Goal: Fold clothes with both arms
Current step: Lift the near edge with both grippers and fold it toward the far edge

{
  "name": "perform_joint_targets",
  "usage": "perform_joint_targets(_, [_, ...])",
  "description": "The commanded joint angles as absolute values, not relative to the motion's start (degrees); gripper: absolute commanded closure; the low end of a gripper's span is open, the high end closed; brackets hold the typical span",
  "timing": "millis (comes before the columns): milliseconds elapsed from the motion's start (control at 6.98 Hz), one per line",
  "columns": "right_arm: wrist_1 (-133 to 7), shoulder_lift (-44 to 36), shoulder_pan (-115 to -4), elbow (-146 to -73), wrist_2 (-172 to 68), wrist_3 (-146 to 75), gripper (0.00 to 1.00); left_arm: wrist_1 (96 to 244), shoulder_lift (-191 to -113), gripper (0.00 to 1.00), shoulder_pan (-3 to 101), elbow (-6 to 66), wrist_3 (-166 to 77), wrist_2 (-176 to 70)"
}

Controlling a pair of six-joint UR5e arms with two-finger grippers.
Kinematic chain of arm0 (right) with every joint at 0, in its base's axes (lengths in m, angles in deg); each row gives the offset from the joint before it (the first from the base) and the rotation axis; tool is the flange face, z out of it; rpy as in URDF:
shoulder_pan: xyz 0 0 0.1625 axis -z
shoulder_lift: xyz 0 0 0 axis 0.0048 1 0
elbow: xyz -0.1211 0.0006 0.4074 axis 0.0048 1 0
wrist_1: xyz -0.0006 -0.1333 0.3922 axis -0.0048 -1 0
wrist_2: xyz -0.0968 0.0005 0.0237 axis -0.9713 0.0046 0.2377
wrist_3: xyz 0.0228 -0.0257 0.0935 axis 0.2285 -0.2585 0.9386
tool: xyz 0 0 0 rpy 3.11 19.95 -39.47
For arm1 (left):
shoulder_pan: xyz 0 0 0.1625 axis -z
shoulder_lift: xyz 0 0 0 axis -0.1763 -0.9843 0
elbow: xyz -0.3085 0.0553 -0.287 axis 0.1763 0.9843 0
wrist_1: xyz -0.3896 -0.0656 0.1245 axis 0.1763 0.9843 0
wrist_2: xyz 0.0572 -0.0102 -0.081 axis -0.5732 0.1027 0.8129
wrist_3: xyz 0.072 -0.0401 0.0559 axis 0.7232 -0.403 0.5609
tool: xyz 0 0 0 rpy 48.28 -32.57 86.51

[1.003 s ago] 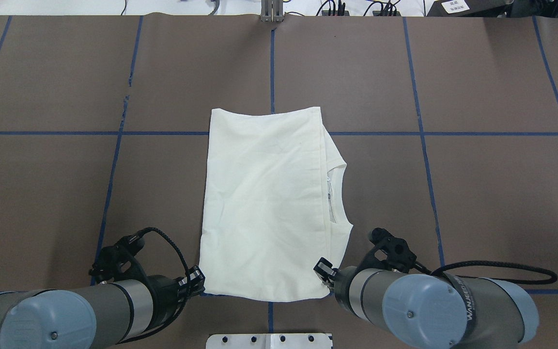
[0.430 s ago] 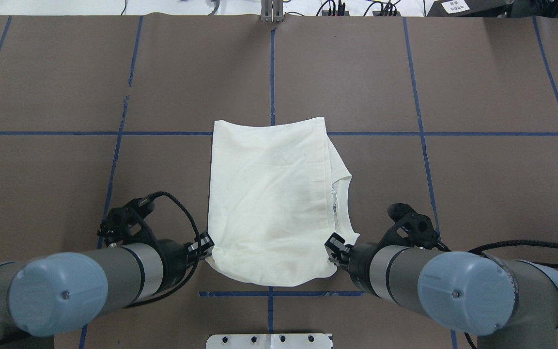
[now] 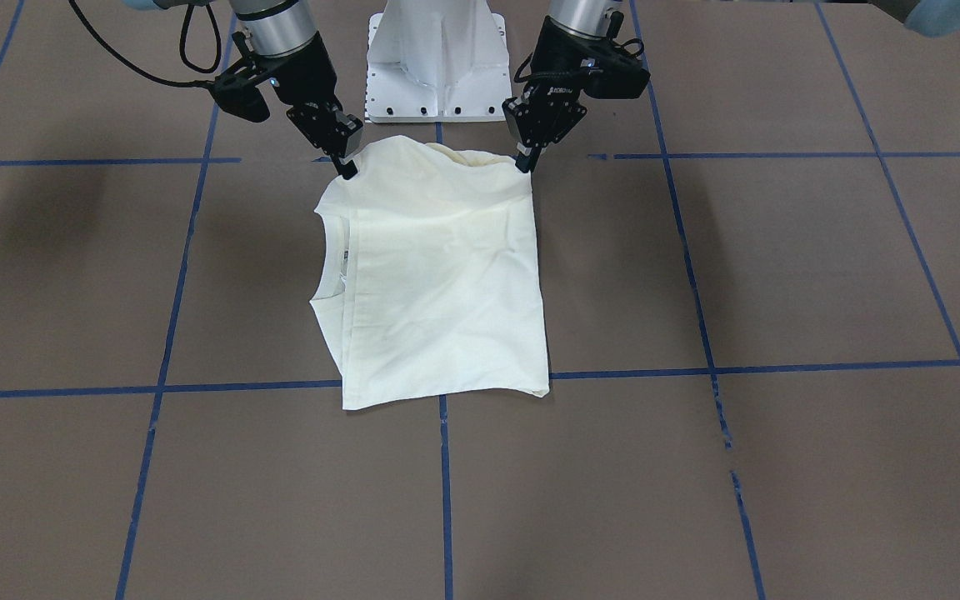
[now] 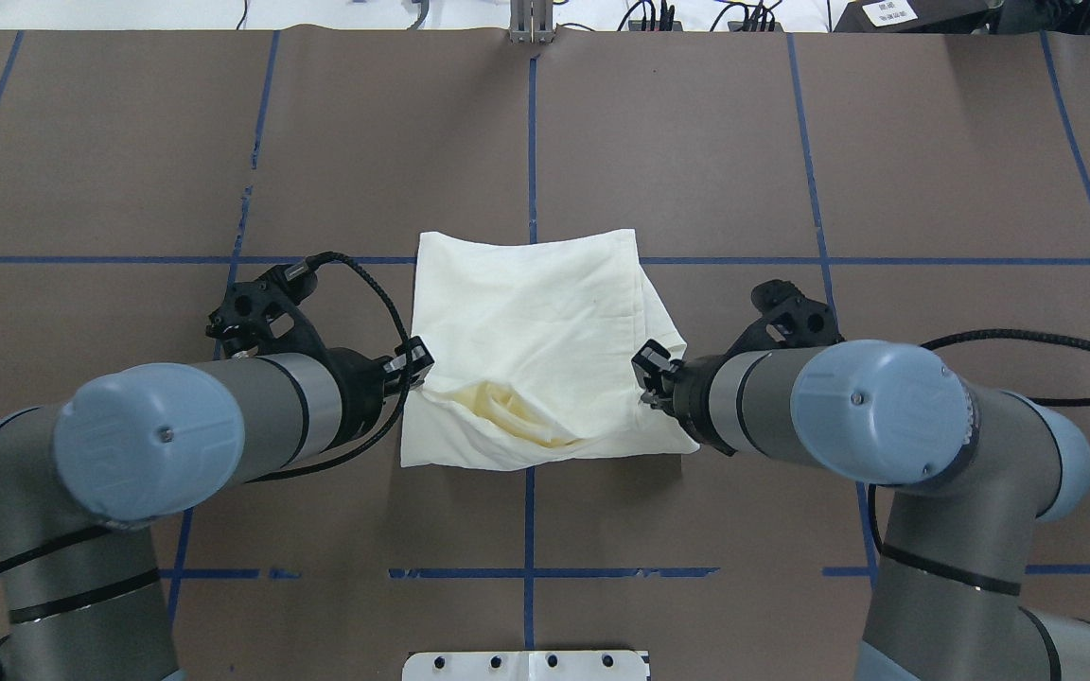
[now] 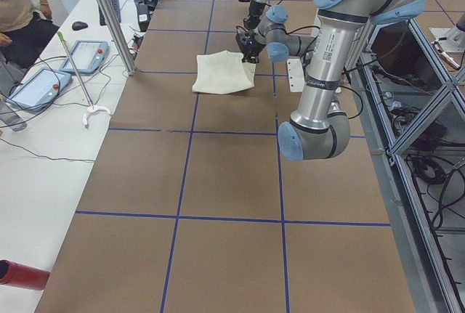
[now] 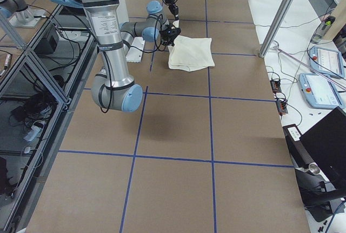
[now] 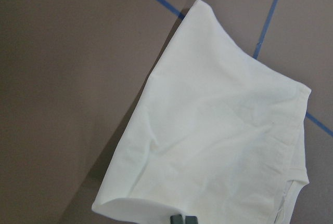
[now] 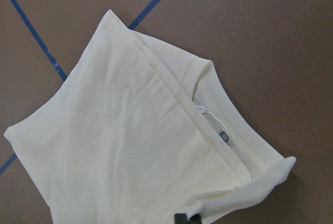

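The shirt (image 4: 526, 322) is plain cream, a shade yellower inside the raised near fold, with a small dark tag by its collar (image 8: 244, 143). The table (image 4: 980, 161) is dull brown, crossed by a grid of blue tape (image 4: 886, 260). The left arm (image 4: 261, 426) and right arm (image 4: 753, 402) are silver-grey with pale blue caps. The left gripper (image 4: 419, 362), right gripper (image 4: 647, 376) and cables (image 4: 1028, 332) are black. The base (image 3: 438, 58) is white. A red cylinder (image 5: 20, 274) lies on the white bench (image 5: 43, 168), far left.

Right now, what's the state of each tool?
Left tool: closed, holding a lifted corner of the T-shirt.
Right tool: closed, holding the other lifted corner.
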State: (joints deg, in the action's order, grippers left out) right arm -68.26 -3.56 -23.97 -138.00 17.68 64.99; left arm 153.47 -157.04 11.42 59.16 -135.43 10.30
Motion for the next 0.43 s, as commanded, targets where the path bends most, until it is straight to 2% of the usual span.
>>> perform_joint_targets(0, [-67.99,-8.11,-29.35,-130.96,20.1,61.93,1.0,154.49,-161.99,1.0,14.44,51.54,-132.41,10.17])
perform_joint_targets(286, [-67.64,-13.57,-32.08,-122.85,20.27,61.67,1.0,161.84,-163.32,1.0,17.34,43.73,-130.73,10.17])
